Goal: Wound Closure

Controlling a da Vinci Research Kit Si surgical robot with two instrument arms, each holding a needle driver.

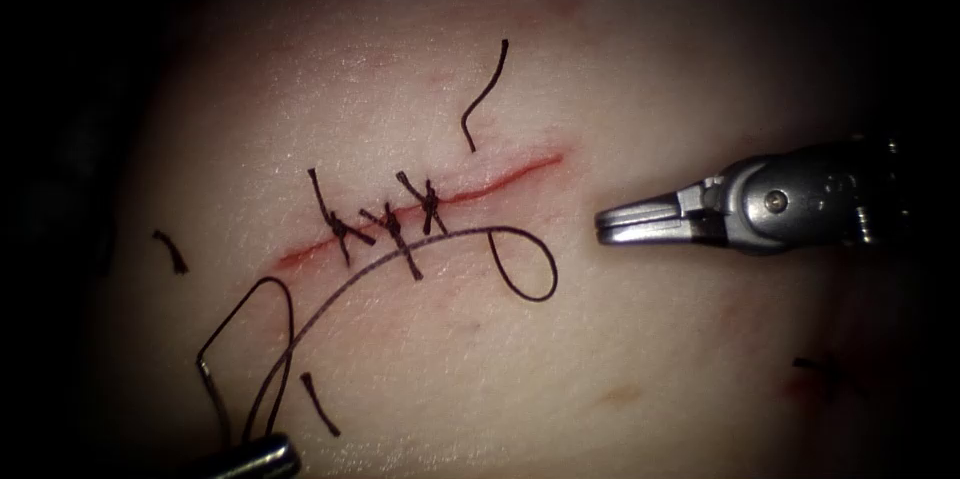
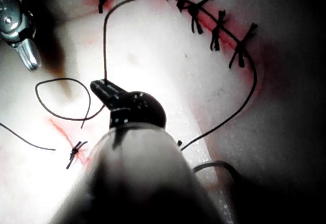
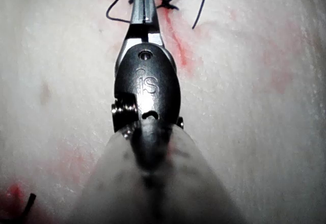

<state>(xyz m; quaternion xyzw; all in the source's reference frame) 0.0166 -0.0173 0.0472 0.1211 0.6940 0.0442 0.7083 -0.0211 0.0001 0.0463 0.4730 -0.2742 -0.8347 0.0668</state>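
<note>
The cut (image 1: 440, 204) in the tissue (image 1: 620, 339) carried three stitches (image 1: 385, 224). Below it, the left tool (image 1: 255, 457) gripped the thread (image 1: 520, 264) in closed fingers; the needle (image 1: 213, 394) lay beside them, outside the tissue. Right of the cut, the right tool (image 1: 640, 221) hovered, fingers closed and empty.

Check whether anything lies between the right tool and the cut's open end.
Nothing visible: bare tissue lies between the right tool, shut and empty, and the cut's right end. The thread loop lies below that path. The left tool holds thread.
</note>
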